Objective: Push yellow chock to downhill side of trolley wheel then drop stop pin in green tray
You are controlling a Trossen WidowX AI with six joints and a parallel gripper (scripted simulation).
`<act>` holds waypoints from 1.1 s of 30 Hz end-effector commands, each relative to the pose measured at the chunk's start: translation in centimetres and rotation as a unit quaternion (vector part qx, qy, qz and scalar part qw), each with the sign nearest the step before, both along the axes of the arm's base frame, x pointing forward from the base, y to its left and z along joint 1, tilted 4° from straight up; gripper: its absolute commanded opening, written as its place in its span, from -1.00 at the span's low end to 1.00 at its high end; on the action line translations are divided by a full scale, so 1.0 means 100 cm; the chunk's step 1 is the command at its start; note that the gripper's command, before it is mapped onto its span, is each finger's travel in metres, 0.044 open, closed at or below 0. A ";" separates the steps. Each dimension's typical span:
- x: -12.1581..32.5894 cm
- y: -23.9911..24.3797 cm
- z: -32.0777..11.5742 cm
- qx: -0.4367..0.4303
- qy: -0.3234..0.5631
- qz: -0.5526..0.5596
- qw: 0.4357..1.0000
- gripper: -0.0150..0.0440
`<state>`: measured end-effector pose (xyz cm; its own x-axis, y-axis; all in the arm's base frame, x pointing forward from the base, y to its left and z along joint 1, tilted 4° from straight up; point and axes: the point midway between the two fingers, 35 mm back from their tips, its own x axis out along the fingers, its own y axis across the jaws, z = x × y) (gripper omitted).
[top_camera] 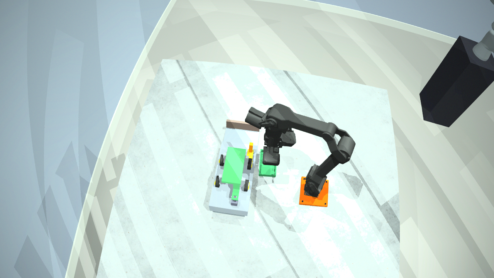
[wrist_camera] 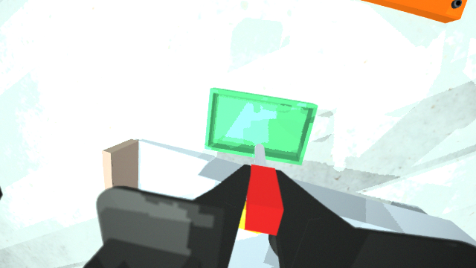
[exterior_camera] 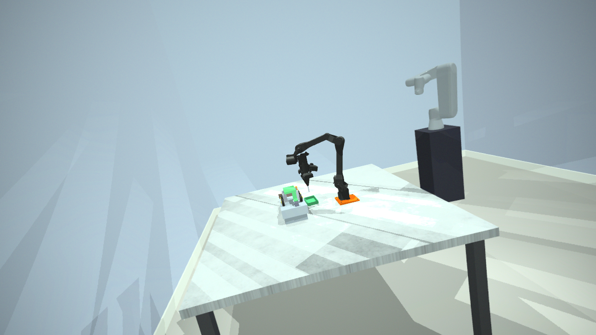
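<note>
My gripper (exterior_camera: 308, 183) (wrist_camera: 260, 173) is shut on the red-headed stop pin (wrist_camera: 263, 201). The pin's grey shaft points down above the green tray (top_camera: 268, 175) (wrist_camera: 264, 97); in the wrist view its tip overlaps the tray's near side. The fingers hide the pin in the top view. The green trolley (top_camera: 234, 165) (exterior_camera: 289, 190) stands on the pale ramp (top_camera: 238, 137) (exterior_camera: 294, 211). The yellow chock (top_camera: 250, 148) stands with its orange handle up, at the downhill side of the trolley's tray-side wheel and seemingly against it. Only a yellow sliver of it shows in the wrist view.
A brown board (top_camera: 241, 125) (wrist_camera: 125, 167) stands across the ramp's downhill end. The tray lies close beside the ramp, between it and my orange base plate (top_camera: 322, 201) (wrist_camera: 428, 9). Another arm stands on a dark pedestal (top_camera: 452, 79) (exterior_camera: 439, 162) beyond the table.
</note>
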<state>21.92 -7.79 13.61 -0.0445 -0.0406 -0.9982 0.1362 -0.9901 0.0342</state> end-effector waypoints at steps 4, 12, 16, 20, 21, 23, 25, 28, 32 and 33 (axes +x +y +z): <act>-0.002 -0.002 -0.007 -0.026 -0.002 -0.002 1.000 -0.49; -0.001 -0.011 -0.028 -0.082 -0.011 0.001 0.997 -0.49; 0.000 -0.018 -0.041 -0.088 -0.012 0.001 0.996 -0.49; 0.000 -0.025 -0.052 -0.088 -0.012 0.001 0.996 -0.49; 0.000 -0.027 -0.055 -0.088 -0.012 0.001 0.996 -0.49; -0.001 -0.030 -0.061 -0.088 -0.012 0.001 0.996 -0.49; -0.001 -0.032 -0.065 -0.089 -0.012 0.001 0.996 -0.49; -0.001 -0.032 -0.065 -0.089 -0.012 0.001 0.996 -0.40; -0.001 -0.030 -0.065 -0.088 -0.012 0.001 0.996 -0.05; -0.001 -0.029 -0.065 -0.088 -0.012 0.001 0.996 0.04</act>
